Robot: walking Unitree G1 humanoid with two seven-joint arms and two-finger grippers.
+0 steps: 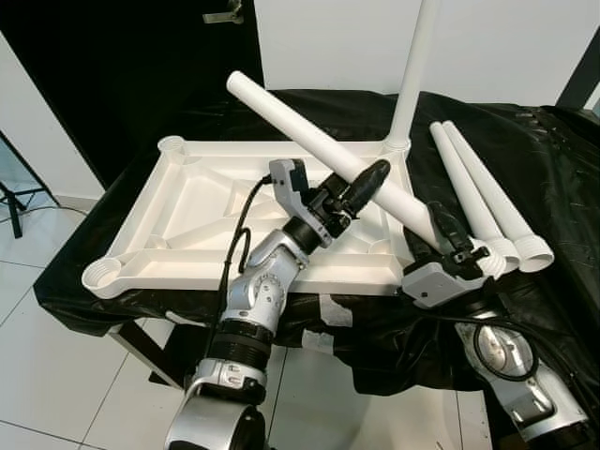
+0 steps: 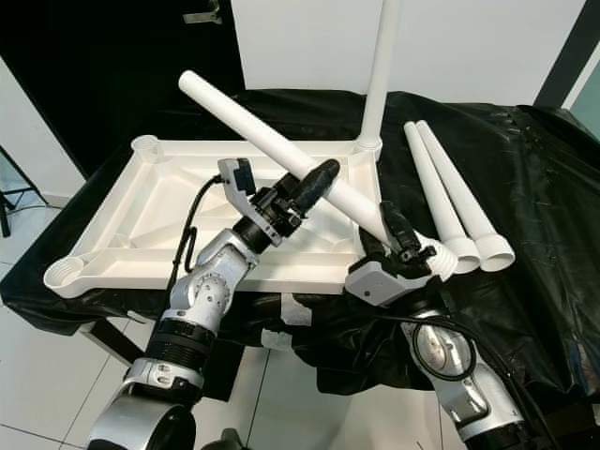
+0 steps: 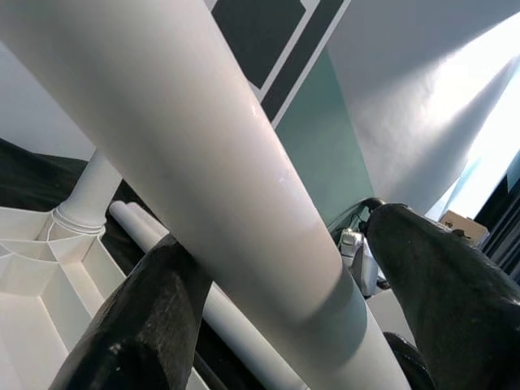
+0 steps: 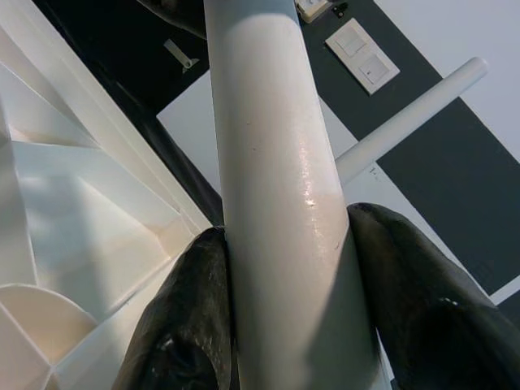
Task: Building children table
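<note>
- Pinching one white table leg (image 1: 309, 136), left gripper (image 1: 361, 187) mid-shaft, right gripper (image 1: 457, 246) near its lower end.
- Judged light, rigid, glossy; slip likely, so hold near the base.

Black cloth (image 1: 525, 141) over bench; white tiled floor (image 1: 47, 375); white wall (image 1: 328, 42).

The white tabletop (image 1: 202, 202) lies upside down on the black-draped bench (image 1: 553, 159), ribbed underside up, a round socket at each corner. One white leg (image 1: 415, 66) stands upright in the far right socket. A second leg (image 1: 319, 141) slants across the tabletop, clamped between the fingers of my left gripper (image 1: 373, 175) and my right gripper (image 1: 448, 232). Two more legs (image 1: 487, 197) lie side by side on the cloth to the right.
</note>
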